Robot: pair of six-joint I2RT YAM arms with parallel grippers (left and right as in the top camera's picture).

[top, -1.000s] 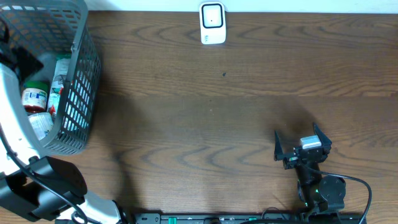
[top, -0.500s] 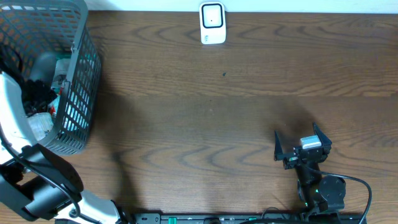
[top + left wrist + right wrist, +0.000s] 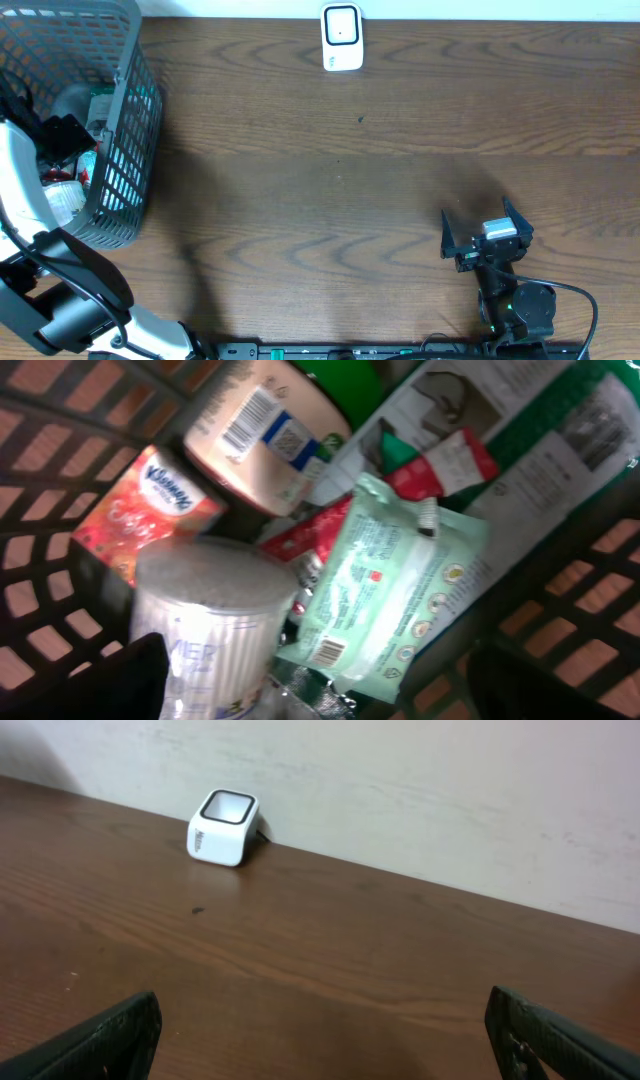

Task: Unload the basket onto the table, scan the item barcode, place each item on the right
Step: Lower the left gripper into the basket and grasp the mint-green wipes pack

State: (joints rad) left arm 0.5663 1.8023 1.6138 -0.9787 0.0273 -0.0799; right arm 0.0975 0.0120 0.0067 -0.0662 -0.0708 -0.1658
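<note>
The grey basket [image 3: 135,120] at the table's left end holds several items. My left gripper [image 3: 62,135] hangs inside it, open, holding nothing. In the left wrist view my left gripper [image 3: 330,695] straddles a clear cylinder of cotton swabs [image 3: 215,620] and a pale green wipes pack [image 3: 390,585] with a barcode at its lower corner. A tan tub [image 3: 265,435] shows a barcode, and a red tissue pack [image 3: 150,510] lies beside it. The white scanner [image 3: 341,38] stands at the table's far edge. My right gripper [image 3: 485,235] rests open near the front right.
A green and white printed box [image 3: 510,450] lies under the wipes along the basket wall [image 3: 60,420]. The scanner [image 3: 222,827] stands against a pale wall, with bare brown tabletop [image 3: 330,940] between it and my right gripper [image 3: 325,1040].
My left gripper has dropped into the basket over the items and shifted slightly. The right arm has not moved.
</note>
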